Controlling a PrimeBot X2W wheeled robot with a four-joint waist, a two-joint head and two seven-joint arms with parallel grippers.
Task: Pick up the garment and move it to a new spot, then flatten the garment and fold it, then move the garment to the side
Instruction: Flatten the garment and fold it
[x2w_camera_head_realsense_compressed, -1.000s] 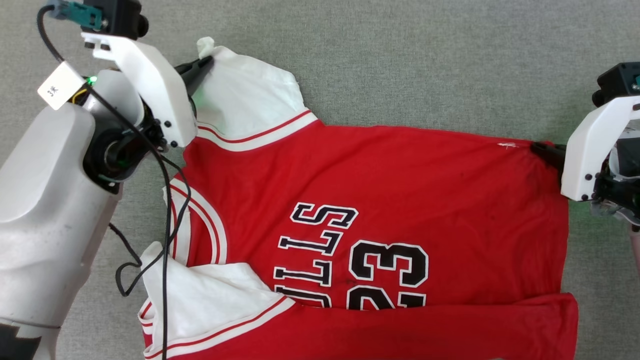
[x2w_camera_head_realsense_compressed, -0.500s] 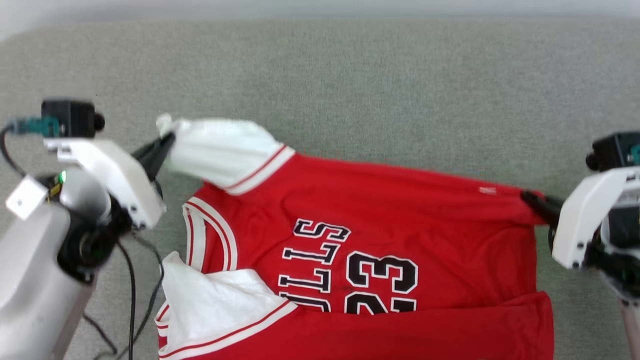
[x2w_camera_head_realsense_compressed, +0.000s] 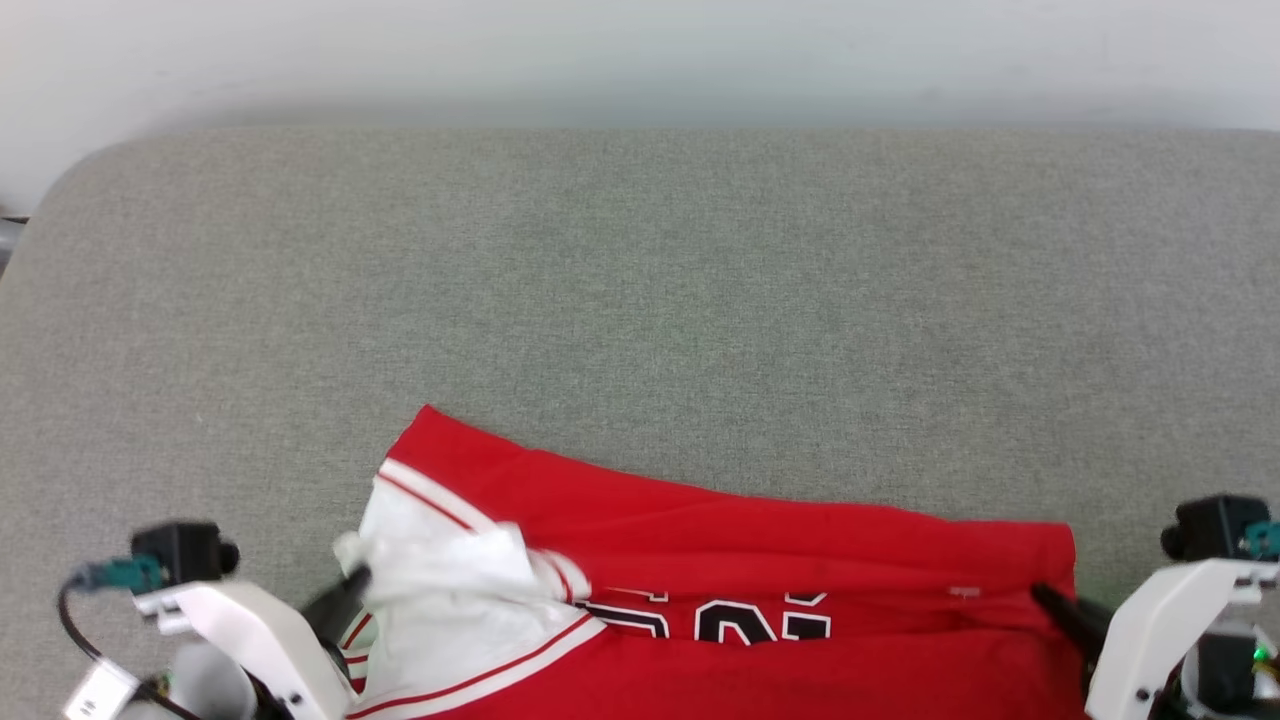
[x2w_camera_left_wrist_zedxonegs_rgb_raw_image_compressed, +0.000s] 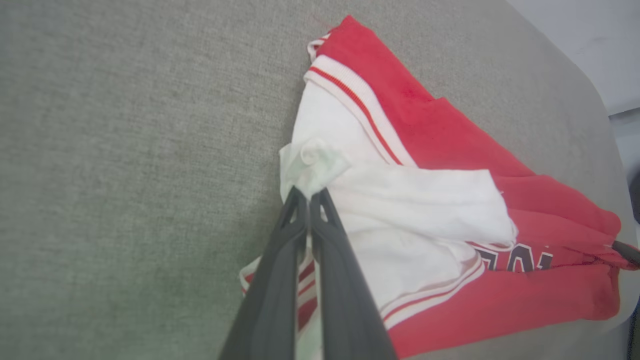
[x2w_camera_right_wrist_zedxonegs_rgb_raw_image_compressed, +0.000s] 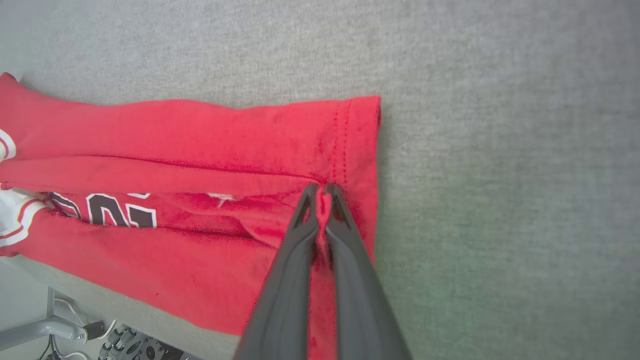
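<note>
The garment (x2w_camera_head_realsense_compressed: 760, 540), red with white sleeves and black lettering, lies folded lengthwise along the near edge of the grey table. My left gripper (x2w_camera_head_realsense_compressed: 355, 582) at the lower left is shut on a bunched tip of the white sleeve (x2w_camera_left_wrist_zedxonegs_rgb_raw_image_compressed: 320, 162). The left wrist view shows its fingertips (x2w_camera_left_wrist_zedxonegs_rgb_raw_image_compressed: 308, 196) pinching that cloth, with the garment (x2w_camera_left_wrist_zedxonegs_rgb_raw_image_compressed: 450, 145) spreading to the right. At the lower right, my right gripper (x2w_camera_head_realsense_compressed: 1042, 596) is shut on the red hem corner. In the right wrist view its tips (x2w_camera_right_wrist_zedxonegs_rgb_raw_image_compressed: 320, 190) clamp a fold of the garment (x2w_camera_right_wrist_zedxonegs_rgb_raw_image_compressed: 200, 130) beside the stitched hem.
The grey fabric-covered table (x2w_camera_head_realsense_compressed: 640, 300) stretches far ahead to a pale wall, with a rounded corner at the far left. In the right wrist view, a metal frame and cables (x2w_camera_right_wrist_zedxonegs_rgb_raw_image_compressed: 55, 330) sit below the table's near edge.
Both grippers have drawn the garment's far edge toward me, folding it over so most of the lettering is covered. The head camera has tilted up, showing more table.
</note>
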